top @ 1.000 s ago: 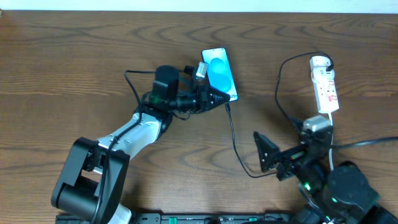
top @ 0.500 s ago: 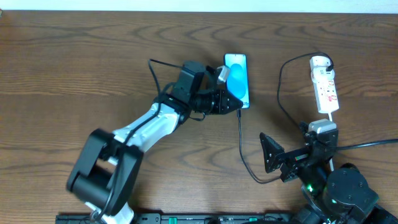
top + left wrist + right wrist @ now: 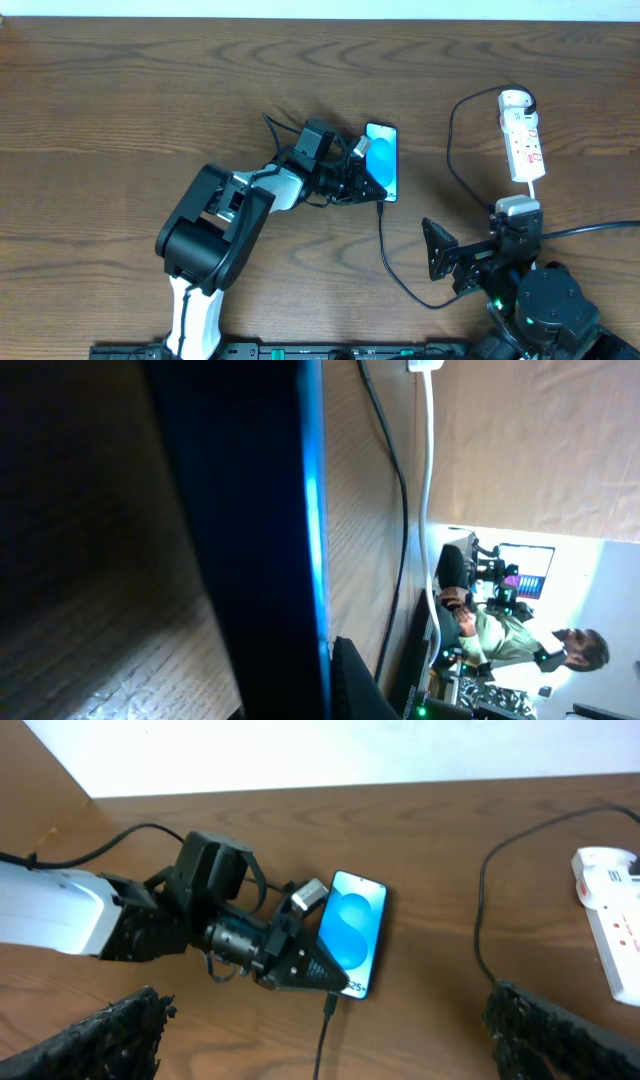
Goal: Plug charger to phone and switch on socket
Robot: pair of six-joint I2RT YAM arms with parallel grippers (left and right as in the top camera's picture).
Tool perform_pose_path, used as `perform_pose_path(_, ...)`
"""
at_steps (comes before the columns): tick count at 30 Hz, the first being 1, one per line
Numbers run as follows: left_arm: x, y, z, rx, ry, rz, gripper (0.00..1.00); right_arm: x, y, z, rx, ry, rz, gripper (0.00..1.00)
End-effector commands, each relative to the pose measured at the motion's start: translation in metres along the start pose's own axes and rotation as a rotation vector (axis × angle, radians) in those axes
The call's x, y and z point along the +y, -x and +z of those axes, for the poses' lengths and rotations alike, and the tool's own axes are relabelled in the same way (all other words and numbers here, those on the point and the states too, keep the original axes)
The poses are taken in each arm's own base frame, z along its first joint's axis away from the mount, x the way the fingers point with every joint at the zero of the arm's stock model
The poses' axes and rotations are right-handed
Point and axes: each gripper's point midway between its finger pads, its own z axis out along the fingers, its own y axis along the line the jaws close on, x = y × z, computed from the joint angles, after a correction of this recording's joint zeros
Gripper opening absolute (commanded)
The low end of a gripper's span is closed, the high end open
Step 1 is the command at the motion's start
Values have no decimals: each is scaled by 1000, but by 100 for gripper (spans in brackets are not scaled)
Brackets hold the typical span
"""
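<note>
Overhead, the left hand (image 3: 362,183) has its fingers drawn together to a point against the lower corner of the phone (image 3: 384,155). The phone is held just above the worktop (image 3: 120,110), screen up, right at those fingertips. The tip of the charger (image 3: 385,250) sits at the phone's near edge, just beside the fingertips. Whether the plug is fully seated, or pinched by the hand, I cannot tell; the left wrist view shows only the phone's glowing edge up close. The cable runs from there past the right hand (image 3: 447,265) and loops up to the far end of the socket (image 3: 522,135), where it seems to be connected. The right hand stands wide and holds nothing, with the phone ahead of it and the socket off to its right.

As I judge it, the plugging step is at or near its end. The switch on the socket seems untouched and is left to do, and the red marks do not show whether it is on.

A second ago the phone was tilted and farther out from the right hand. Now it sits squarer and closer to that hand. The left arm has folded in, and the cable tip has travelled with the phone. The right hand and socket have barely shifted.
</note>
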Motion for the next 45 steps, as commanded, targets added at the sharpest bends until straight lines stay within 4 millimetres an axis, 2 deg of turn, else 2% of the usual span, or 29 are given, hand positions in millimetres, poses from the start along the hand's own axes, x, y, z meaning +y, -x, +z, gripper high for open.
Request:
perform_pose_path(1,-1,5,0,14,-36,31,7,-4,4,-1,-9,-24,21,99)
perform_pose_path(15,9,6,2,1,-7,13,8,-1,-5,13,46,-45,24,99)
perform_pose_path(17,9,6,2,1,-7,13,15,-1,-5,14,50,-49,22,99)
perform_pose_path(19,12,8,2,-11,13,8,17,-1,-6,15,53,-53,20,99)
perform_pose_path(20,19,10,2,-29,48,-3,27,-1,-7,17,58,-55,18,99)
perform_pose_path(25,29,8,1,-30,93,-40,31,-1,-10,19,73,-61,18,99)
perform_pose_path(30,43,3,0,-32,159,-90,46,0,-6,20,61,-57,25,99)
perform_pose_path(39,81,-12,-11,-32,360,-168,55,-1,-11,21,79,-65,20,99)
perform_pose_path(45,90,-15,-14,-31,409,-176,64,-1,-12,23,88,-68,17,99)
